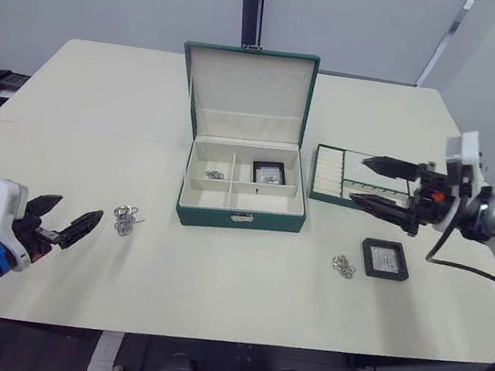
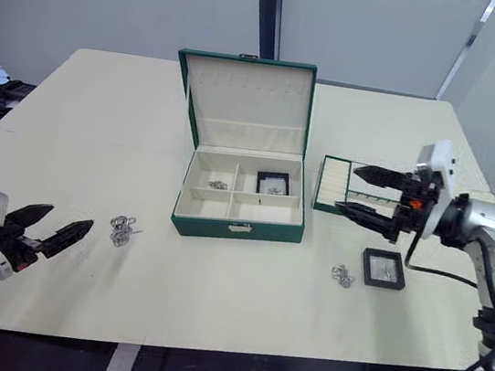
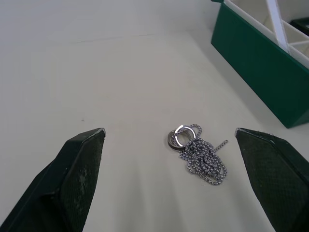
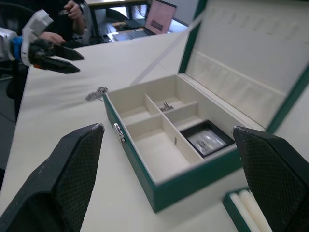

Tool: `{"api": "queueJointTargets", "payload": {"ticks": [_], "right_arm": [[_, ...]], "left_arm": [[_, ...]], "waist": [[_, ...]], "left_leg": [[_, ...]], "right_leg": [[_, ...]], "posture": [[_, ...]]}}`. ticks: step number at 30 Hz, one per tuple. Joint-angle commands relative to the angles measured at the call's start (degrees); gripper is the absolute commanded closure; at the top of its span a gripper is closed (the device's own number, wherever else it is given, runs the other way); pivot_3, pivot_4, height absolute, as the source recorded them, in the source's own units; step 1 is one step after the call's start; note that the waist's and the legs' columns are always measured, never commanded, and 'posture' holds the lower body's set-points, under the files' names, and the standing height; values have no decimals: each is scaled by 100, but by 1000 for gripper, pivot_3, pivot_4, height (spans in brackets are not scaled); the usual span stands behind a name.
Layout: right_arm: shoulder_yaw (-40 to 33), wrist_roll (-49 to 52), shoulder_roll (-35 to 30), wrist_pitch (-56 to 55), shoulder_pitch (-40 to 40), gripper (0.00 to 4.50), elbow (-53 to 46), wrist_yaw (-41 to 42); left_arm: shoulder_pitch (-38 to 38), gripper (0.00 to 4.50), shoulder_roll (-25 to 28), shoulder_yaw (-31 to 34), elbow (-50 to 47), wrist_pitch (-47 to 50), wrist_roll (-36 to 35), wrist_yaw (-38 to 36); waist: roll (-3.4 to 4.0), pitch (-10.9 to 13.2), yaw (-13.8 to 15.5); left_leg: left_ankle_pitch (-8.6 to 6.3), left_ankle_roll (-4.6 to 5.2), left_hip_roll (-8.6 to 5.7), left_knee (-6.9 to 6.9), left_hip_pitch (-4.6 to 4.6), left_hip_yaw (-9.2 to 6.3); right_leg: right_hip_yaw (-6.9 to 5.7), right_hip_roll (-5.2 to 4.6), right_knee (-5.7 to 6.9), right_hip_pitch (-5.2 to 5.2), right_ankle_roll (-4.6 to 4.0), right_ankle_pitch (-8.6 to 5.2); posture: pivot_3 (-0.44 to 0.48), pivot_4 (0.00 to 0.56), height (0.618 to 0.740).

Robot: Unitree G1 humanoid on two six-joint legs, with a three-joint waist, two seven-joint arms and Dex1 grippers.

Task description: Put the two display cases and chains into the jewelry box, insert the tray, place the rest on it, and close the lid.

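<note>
Both spread left fingers (image 3: 79, 159) flank a chain (image 3: 200, 153) lying ahead, untouched.

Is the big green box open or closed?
Open. The dark green jewelry box has its lid standing upright, showing cream compartments with one black display case and a small chain inside.

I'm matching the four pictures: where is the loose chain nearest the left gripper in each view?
Left eye view: chain on the table, left of the jewelry box.
Right eye view: same spot.
Left wrist view: between the open fingers, ahead.
Right wrist view: beyond the box's far corner.
Shared landmark: the box.
</note>
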Motion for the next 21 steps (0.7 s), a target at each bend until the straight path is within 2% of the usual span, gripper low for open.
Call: {"api": "queueJointTargets", "payload": {"ticks": [1, 6, 9, 21], "right_arm": [[187, 25, 184, -39, -386, 0, -196, 35], [577, -180, 591, -236, -733, 0, 52, 81], [733, -343, 775, -406, -922, 0, 271, 161], [799, -456, 1122, -447, -1227, 0, 430, 209]], "left_arm": [[-106, 22, -404, -321, -539, -58, 173, 724], [-10, 22, -1089, -788, -766, -245, 577, 1528], [19, 22, -1391, -863, -776, -359, 687, 1834], [14, 22, -1885, -1509, -731, -528, 1090, 2408]], "waist": [[-4, -2, 28], [-8, -5, 37], [-8, -5, 31], [-8, -5, 35]], "left_leg": [[0, 0, 0, 0, -1, -2], [0, 0, 0, 1, 2, 0], [0, 0, 1, 1, 3, 0], [1, -1, 2, 1, 3, 1]], "right_leg": [[-1, 0, 0, 1, 0, 0], [1, 1, 0, 3, 0, 0], [2, 3, 1, 2, -1, 0], [1, 4, 1, 2, -1, 0]], "posture": [[0, 150, 740], [0, 150, 740], [0, 150, 740], [0, 150, 740]]}}
